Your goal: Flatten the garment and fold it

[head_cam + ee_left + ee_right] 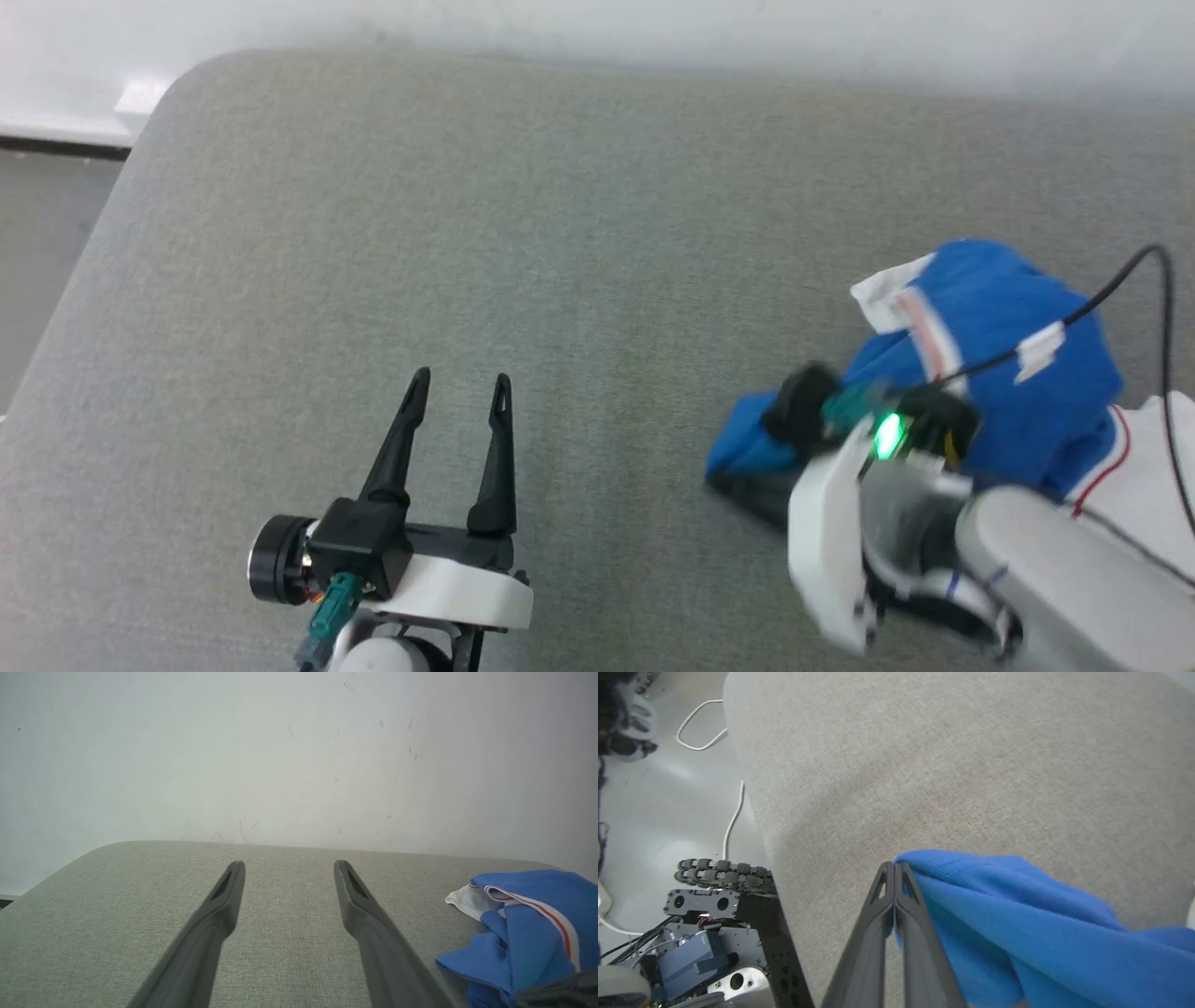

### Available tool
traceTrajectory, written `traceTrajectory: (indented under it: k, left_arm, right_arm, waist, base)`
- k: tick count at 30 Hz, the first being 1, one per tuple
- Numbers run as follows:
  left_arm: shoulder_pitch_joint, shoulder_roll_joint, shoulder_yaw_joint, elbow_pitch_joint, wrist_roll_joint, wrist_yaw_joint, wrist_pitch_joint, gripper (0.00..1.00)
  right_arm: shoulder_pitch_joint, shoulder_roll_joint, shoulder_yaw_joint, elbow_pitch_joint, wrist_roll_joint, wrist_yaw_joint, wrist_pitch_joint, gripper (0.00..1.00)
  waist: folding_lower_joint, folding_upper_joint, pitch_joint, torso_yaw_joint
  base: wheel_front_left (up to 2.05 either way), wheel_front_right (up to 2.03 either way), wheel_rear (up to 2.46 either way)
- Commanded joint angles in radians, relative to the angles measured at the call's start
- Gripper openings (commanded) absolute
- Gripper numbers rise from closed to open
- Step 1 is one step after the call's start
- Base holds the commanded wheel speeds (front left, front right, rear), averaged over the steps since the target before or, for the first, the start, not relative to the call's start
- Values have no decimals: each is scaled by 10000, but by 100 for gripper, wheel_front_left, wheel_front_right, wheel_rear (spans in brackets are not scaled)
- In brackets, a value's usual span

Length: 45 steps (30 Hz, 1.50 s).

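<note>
The garment (1008,373) lies crumpled in a heap on the right of the grey padded table (560,233). It is royal blue, with a white sleeve and red stripes showing. In the left wrist view the garment (528,933) lies to the right of the fingers. My right gripper (894,870) is shut on a blue edge of the garment (1017,914), low over the table; its wrist (887,448) covers part of the heap. My left gripper (462,383) stands open over bare table at the lower left, well apart from the cloth. The lettering and number are hidden.
The table's rounded left corner (177,84) meets a white wall (299,756) at the back. Beside the table's edge the right wrist view shows the floor with a white cable (731,826) and the robot's dark base (719,914).
</note>
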Motion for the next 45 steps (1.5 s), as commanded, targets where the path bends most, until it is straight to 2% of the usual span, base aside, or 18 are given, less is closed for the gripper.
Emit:
traceTrajectory:
  k: [1, 5, 8, 11, 14, 15, 16, 22, 24, 26, 29, 32, 37, 43, 44, 45]
  left_arm:
    - [133, -34, 76, 9, 95, -84, -47, 100]
    - [177, -36, 146, -45, 117, -164, -47, 100]
    - [192, -37, 148, -28, 106, -216, -47, 100]
    - [175, -39, 144, -5, 91, -234, -47, 100]
    - [149, -40, 154, 28, 64, -234, -47, 100]
    - [154, -40, 172, 40, 54, -232, -47, 100]
    - [169, -40, 196, 50, 48, -228, -47, 100]
    - [276, -41, 317, 72, 82, -240, -47, 100]
    - [263, -42, 329, 60, 92, -253, -47, 100]
    - [256, -42, 327, 33, 83, -265, -47, 100]
    - [255, -42, 290, 27, 80, -269, -47, 100]
    - [209, -42, 213, 27, 50, -254, -47, 100]
    - [75, -42, 95, 67, -34, -233, -47, 100]
    - [-2, -43, 7, 99, -99, -139, -47, 100]
    - [1, -43, 3, 102, -107, -124, -47, 100]
    - [5, -43, 1, 104, -113, -114, -47, 100]
  right_arm:
    - [212, -128, 315, -338, 270, -9, 139, 0]
    - [719, -814, 1408, -1273, 994, -9, 883, 0]
    - [1263, -1492, 1937, -1478, 1693, -9, 1739, 0]
    - [1601, -2039, 2099, -1471, 1963, -9, 2289, 0]
    - [1767, -2246, 2044, -1368, 1894, -9, 2365, 0]
    - [1772, -2219, 1984, -1362, 1812, -9, 2245, 47]
    - [1756, -2127, 1862, -1364, 1718, -9, 2004, 100]
    - [1428, -1052, 477, -1618, 892, -9, -475, 100]
    - [1378, -757, -297, -1510, 345, -9, -1345, 100]
    - [1319, -689, -710, -1347, -613, -9, -1720, 100]
    - [1535, -677, -855, -896, -1372, -9, -1254, 100]
    - [1740, -870, -871, -312, -2208, -9, -51, 100]
    - [2239, -520, -1439, 305, -3151, -9, 1500, 100]
    - [2494, -72, -1459, 479, -3485, -9, 2134, 100]
    - [2464, -28, -1439, 479, -3509, -9, 2138, 69]
    - [2412, 44, -1454, 432, -3512, -9, 2048, 12]
  waist:
    - [1, -1, -243, -274]
    - [1, -1, -155, -382]
    - [1, -1, -21, -413]
    - [1, -1, 69, -398]
    - [1, -1, 84, -392]
    - [1, -1, 64, -408]
    - [1, -1, 33, -433]
    - [1, -1, -198, -660]
    - [1, -1, -232, -729]
    - [1, -1, -235, -789]
    - [1, -1, -197, -837]
    - [1, -1, -83, -804]
    - [1, -1, 150, -607]
    - [1, -1, 285, -331]
    - [1, -1, 290, -307]
    - [1, -1, 293, -292]
  base:
    - [0, 0, 0]
    - [0, 0, 0]
    - [0, 0, 0]
    - [0, 0, 0]
    - [0, 0, 0]
    - [0, 0, 0]
    - [0, 0, 0]
    - [0, 0, 0]
    - [0, 0, 0]
    - [0, 0, 0]
    - [0, 0, 0]
    - [0, 0, 0]
    - [0, 0, 0]
    - [0, 0, 0]
    - [0, 0, 0]
    - [0, 0, 0]
